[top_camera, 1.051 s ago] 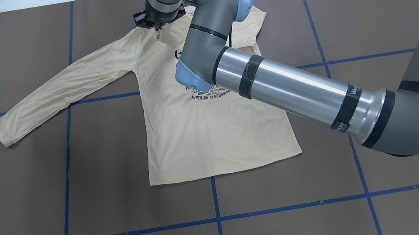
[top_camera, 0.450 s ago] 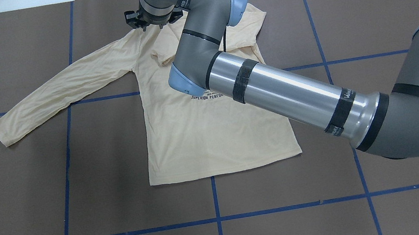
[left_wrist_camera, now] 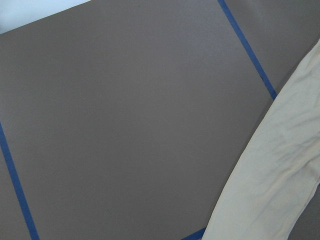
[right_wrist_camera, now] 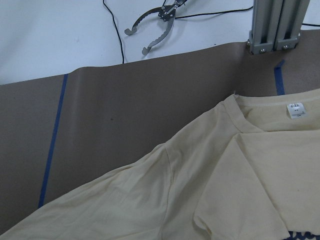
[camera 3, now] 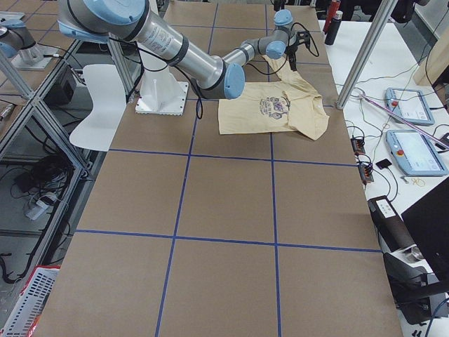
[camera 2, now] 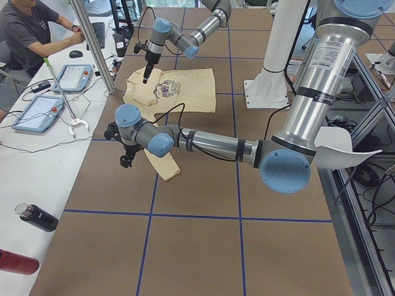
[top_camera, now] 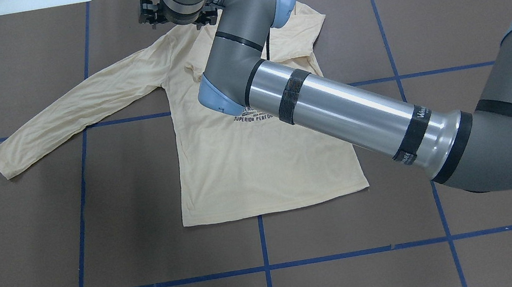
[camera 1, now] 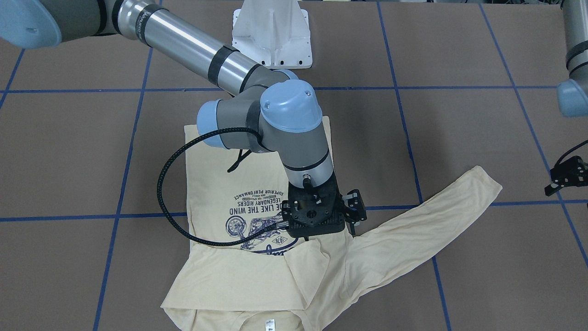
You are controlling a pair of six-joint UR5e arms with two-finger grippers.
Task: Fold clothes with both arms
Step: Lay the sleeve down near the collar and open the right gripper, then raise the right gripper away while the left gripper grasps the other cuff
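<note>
Front view, edges: The shirt [camera 1: 206,174] is lying flat, print up, on the table [camera 1: 459,69], its collar reaching toward the view's lower edge. Bare surface is lying open on both sides.
Front view, fingers: The right gripper [camera 1: 319,218] is hovering over the shoulder near the collar. Its fingers are showing at both sides of its body, spread open. The left gripper [camera 1: 564,178] is hanging apart from the cuff, and its fingers are likewise spread open.
Overhead, room: The right arm [top_camera: 349,113] is crossing above the chest. One sleeve [top_camera: 75,105] is stretching toward the robot's left, and the other is lying folded over the shoulder. Open table is lying between hem and robot.
Left side view: The left gripper is hanging near the cuff. A person [camera 2: 31,31] is sitting beyond the table's edge.
Right side view: Bare squares are filling the near half.
Left wrist: The cuff is lying in the lower right corner, beside blue tape [left_wrist_camera: 247,50].
Right wrist: The collar and shoulder are lying below the camera, near the table's far edge.
</note>
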